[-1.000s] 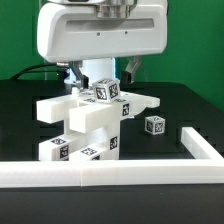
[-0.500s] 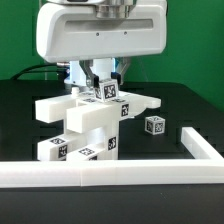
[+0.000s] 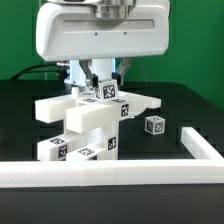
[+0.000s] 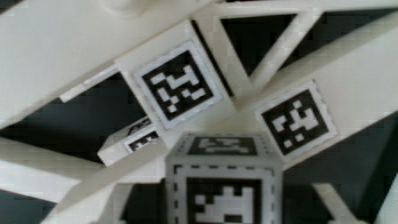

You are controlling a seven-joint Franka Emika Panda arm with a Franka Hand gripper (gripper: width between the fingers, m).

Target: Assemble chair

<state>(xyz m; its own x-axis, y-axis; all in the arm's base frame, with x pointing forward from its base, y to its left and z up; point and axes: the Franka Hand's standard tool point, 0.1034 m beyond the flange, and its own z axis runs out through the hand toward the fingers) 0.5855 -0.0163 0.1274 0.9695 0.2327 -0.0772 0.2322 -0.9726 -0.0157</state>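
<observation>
White chair pieces (image 3: 92,118) sit stacked on the black table (image 3: 185,110), behind the white border frame (image 3: 110,172). We see the hand (image 3: 102,80) clamped on a small tagged cube (image 3: 107,91) atop the stack, fingers (image 3: 92,76) touching its sides. Second cube (image 3: 154,126) lies loose on the exterior view's right, apart from the stack, near the frame corner.

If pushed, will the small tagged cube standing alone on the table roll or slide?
The small cube has flat faces, so it would probably slide rather than roll. It looks like rigid plastic, likely stiff and light. Smooth sides may slip.
</observation>
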